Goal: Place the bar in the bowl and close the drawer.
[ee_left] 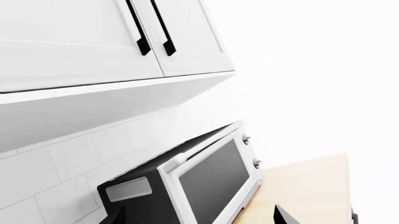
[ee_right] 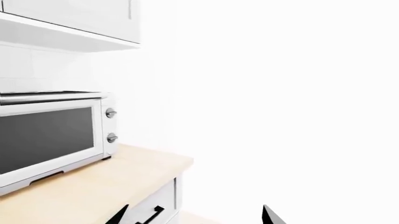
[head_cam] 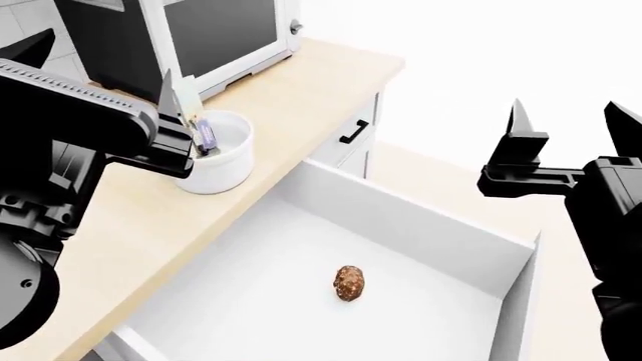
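Where the head view looks down over both arms, we see the pale wooden desk (head_cam: 291, 83) running from the upper middle to the lower left, with the drawer (head_cam: 422, 218) pulled wide open below its edge and showing a plain white inside. At the back of the desk stands a black-and-white toaster oven (head_cam: 201, 34), which the wrist views show beneath white wall cabinets (ee_left: 93, 37) with black handles. The left gripper (head_cam: 186, 113) is raised in the air, short of the bowl (head_cam: 222, 162), which stands on the desk just beside the open drawer; its jaws are spread, not pinching the bar. The right gripper (head_cam: 572, 124) is raised to the right of the drawer, well apart from everything, its jaws spread wide and holding nothing. The bar (head_cam: 204, 137) stands tilted inside the bowl, its purple-blue wrapper rising above the rim, well away from the left fingertips. A narrow drawer front with a short black handle (head_cam: 353, 132) sits under the desk's far end. A brown lumpy ball (head_cam: 349, 282) lies alone on the drawer floor.
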Controlling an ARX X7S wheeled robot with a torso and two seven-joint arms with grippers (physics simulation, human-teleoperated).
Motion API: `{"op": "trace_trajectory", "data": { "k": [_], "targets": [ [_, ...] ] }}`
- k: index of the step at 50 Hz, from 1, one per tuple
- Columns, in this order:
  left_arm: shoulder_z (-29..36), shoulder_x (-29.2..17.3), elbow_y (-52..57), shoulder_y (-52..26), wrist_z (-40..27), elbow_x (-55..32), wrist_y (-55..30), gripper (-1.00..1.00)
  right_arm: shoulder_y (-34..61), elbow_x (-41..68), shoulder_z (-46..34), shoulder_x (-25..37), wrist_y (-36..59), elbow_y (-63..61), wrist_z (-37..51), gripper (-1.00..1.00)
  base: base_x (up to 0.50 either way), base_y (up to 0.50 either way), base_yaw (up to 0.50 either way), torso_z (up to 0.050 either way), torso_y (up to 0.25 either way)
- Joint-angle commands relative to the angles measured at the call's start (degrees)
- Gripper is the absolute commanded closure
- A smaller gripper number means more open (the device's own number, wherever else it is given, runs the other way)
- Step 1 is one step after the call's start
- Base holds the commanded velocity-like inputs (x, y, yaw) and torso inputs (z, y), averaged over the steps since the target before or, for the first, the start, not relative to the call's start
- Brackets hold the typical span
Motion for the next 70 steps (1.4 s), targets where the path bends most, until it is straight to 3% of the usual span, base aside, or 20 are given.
{"op": "trace_trajectory", "data": {
  "k": [1,27,40,51,59,70],
  "targets": [
    [-0.05,-0.24,0.16,0.0,-0.16,-0.37,0.04,-1.0,-1.65,-0.82,-0.19,1.95,-1.84,0.48,0.1,-1.0,0.0,0.0,0.0,0.0,0.0],
    [1.49,0.18,-0.78,0.12,-0.01,1.05,1.19,-1.0,-17.88,-8.68,-9.84,16.74,-26.93,6.1,1.81,-1.0,0.0,0.0,0.0,0.0,0.0],
    [1.58,0.03,-0.53,-0.63,-0.42,0.35,0.31,-1.0,-25.92,-13.77,-17.69,16.78,-42.14,12.55,7.21,-1.0,0.0,0.0,0.0,0.0,0.0],
    [1.98,0.0,-0.73,-0.76,-0.39,0.62,0.48,-1.0,-32.16,-11.73,-23.81,16.71,-52.81,18.3,4.44,-1.0,0.0,0.0,0.0,0.0,0.0],
    [2.22,-0.02,-0.77,-1.0,-0.49,0.6,0.32,-1.0,-37.38,-9.14,-27.19,11.14,-59.61,25.02,1.75,-1.0,0.0,0.0,0.0,0.0,0.0],
    [2.92,0.03,-1.17,-0.4,-0.37,1.52,1.13,-1.0,-43.02,-2.05,-25.33,4.57,-58.48,32.05,-6.24,-1.0,0.0,0.0,0.0,0.0,0.0]
  ]
}}
